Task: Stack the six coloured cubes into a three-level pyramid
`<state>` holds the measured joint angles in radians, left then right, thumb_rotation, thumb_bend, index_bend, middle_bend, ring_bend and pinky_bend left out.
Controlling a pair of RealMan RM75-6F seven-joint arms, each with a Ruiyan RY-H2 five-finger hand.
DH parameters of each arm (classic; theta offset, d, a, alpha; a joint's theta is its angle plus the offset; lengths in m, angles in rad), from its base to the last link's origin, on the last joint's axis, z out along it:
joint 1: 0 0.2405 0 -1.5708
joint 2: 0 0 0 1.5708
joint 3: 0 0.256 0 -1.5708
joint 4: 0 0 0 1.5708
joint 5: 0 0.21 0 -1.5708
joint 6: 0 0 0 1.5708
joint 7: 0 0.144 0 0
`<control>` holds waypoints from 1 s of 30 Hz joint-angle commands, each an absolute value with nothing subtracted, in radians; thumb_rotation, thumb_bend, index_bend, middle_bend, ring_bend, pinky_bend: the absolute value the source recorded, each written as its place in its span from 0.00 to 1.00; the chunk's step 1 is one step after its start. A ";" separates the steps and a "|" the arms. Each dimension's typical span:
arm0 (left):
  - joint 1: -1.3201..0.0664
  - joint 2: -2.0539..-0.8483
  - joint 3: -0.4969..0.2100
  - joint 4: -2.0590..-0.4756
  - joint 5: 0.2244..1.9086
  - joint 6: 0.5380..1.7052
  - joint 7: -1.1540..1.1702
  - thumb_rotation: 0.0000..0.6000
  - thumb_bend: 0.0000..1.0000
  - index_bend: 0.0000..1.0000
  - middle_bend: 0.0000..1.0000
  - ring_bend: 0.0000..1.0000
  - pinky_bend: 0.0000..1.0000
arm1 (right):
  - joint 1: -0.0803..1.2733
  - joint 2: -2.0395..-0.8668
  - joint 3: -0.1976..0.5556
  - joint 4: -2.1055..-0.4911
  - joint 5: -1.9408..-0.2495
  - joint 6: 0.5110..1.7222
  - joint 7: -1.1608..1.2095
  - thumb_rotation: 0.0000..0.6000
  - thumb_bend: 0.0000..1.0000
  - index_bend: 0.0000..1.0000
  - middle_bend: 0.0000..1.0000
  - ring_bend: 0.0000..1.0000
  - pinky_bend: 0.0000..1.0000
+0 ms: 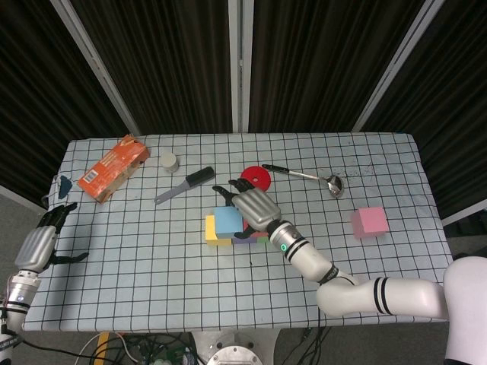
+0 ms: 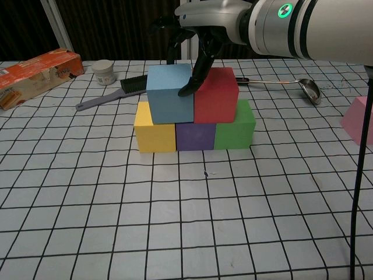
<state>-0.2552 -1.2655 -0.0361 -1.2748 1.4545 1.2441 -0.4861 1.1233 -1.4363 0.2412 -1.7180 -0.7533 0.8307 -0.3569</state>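
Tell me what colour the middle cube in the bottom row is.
Purple. The middle bottom cube sits between yellow and green ones, clearest in the chest view.

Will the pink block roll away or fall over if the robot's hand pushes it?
Probably not. The pink block has flat faces and sits squarely on the table, so it should slide, not roll. It looks like matte foam, so likely light and a little grippy. It's as wide as tall, so tipping seems unlikely.
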 commanded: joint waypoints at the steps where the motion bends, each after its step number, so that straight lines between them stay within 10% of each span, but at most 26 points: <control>1: -0.256 -1.264 -0.036 -1.279 1.453 1.240 -0.493 1.00 0.06 0.05 0.09 0.00 0.06 | 1.122 -1.437 0.243 -1.708 -0.759 0.820 -0.339 1.00 0.13 0.00 0.39 0.00 0.00; 30: -0.265 -1.277 -0.035 -1.280 1.460 1.225 -0.499 1.00 0.06 0.05 0.09 0.00 0.06 | 1.126 -1.431 0.235 -1.671 -0.784 0.785 -0.288 1.00 0.14 0.00 0.39 0.00 0.00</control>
